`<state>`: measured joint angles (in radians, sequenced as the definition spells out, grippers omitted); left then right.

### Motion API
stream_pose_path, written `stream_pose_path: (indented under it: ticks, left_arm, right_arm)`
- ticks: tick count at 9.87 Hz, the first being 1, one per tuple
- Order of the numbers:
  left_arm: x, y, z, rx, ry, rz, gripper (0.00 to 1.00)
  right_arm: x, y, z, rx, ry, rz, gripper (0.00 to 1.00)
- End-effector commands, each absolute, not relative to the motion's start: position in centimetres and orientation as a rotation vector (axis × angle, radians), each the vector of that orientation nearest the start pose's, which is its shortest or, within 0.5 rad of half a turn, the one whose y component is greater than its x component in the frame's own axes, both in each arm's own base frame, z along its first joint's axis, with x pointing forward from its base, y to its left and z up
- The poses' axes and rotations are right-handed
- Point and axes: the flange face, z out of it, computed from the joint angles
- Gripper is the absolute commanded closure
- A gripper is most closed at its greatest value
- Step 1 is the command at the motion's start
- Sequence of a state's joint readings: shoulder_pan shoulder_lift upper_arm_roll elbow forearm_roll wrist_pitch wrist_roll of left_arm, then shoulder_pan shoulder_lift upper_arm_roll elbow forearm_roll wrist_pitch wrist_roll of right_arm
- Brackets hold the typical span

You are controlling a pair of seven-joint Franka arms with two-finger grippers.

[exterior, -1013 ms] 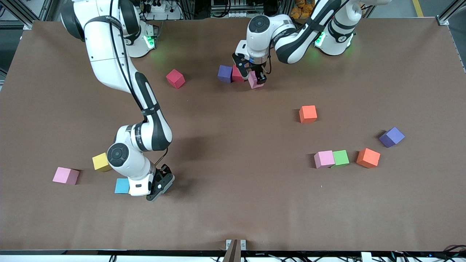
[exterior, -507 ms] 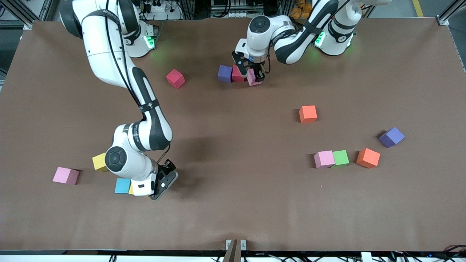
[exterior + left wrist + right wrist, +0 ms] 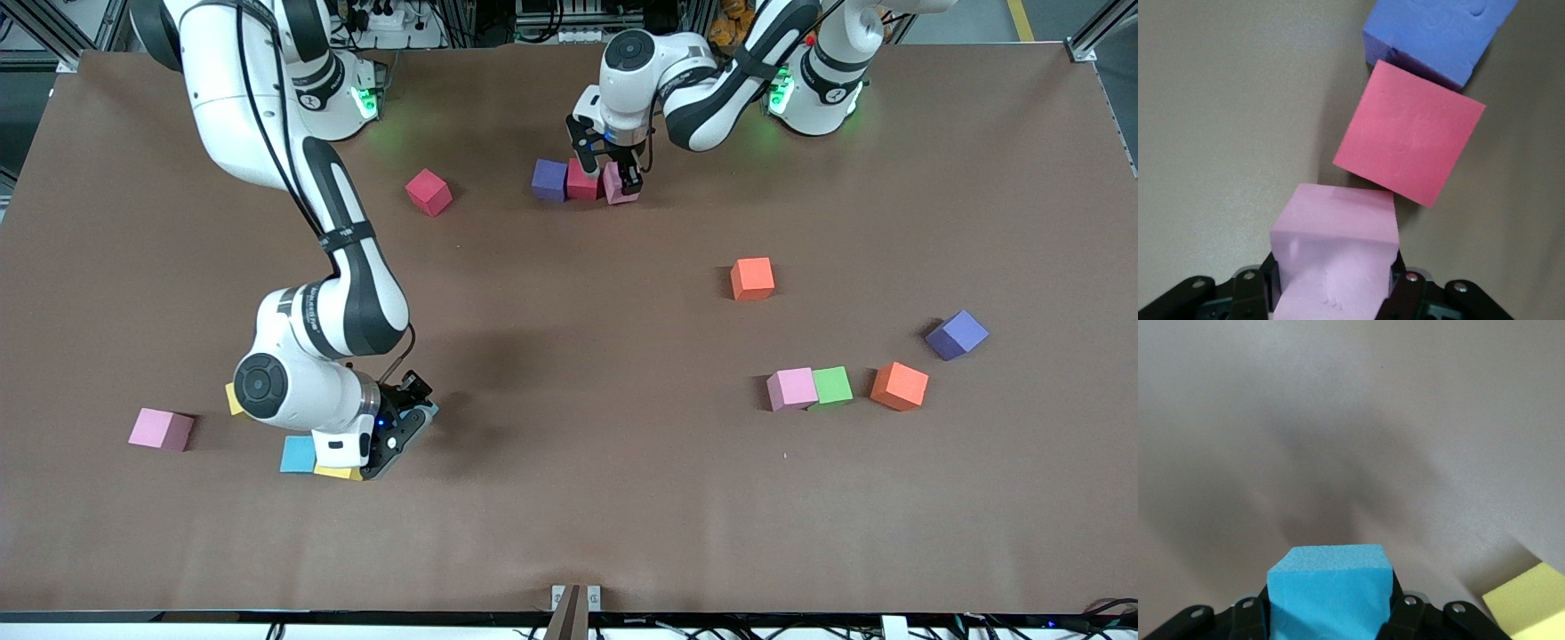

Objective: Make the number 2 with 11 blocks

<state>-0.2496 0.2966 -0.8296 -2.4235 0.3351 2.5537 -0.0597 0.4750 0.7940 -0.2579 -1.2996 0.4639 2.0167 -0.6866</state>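
Observation:
Three blocks line up near the robots' bases: a purple block (image 3: 548, 180) (image 3: 1435, 33), a red block (image 3: 580, 180) (image 3: 1408, 130), and a pink block (image 3: 612, 185) (image 3: 1335, 257) close against the red one. My left gripper (image 3: 615, 178) (image 3: 1333, 277) is shut on that pink block, low at the table. My right gripper (image 3: 409, 424) (image 3: 1330, 603) is shut on a light blue block (image 3: 1331, 587), above the table at the right arm's end. A yellow block (image 3: 338, 472) (image 3: 1528, 600) lies beside it.
Loose blocks: red (image 3: 428, 192), orange (image 3: 752, 278), purple (image 3: 956, 335), pink (image 3: 790, 388) touching green (image 3: 833, 385), orange (image 3: 899, 386), pink (image 3: 160, 429), light blue (image 3: 298, 454). A yellow one (image 3: 232, 399) is mostly hidden by the right arm.
My left gripper has carried the pink block in beside the red one. My right arm has pulled back toward its base with the light blue block, uncovering a yellow block.

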Motion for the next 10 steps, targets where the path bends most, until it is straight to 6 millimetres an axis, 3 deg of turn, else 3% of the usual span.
stream_pose_path:
  ticks: [1, 4, 10]
  left_arm:
    - [20.8, -43.9, 22.1, -2.447, 1.987, 0.072, 1.0]
    - [19.9, -44.4, 21.9, -2.42, 2.031, 0.081, 1.0]
    - [19.9, -45.3, 21.8, -2.388, 2.075, 0.064, 1.0]
  right_arm:
    - [68.1, 23.6, 28.8, -2.693, -0.941, 0.021, 0.8]
    - [64.4, 25.5, 30.1, -2.757, -0.732, 0.013, 0.8]
    - [58.5, 28.1, 31.1, -2.81, -0.515, -0.081, 0.8]
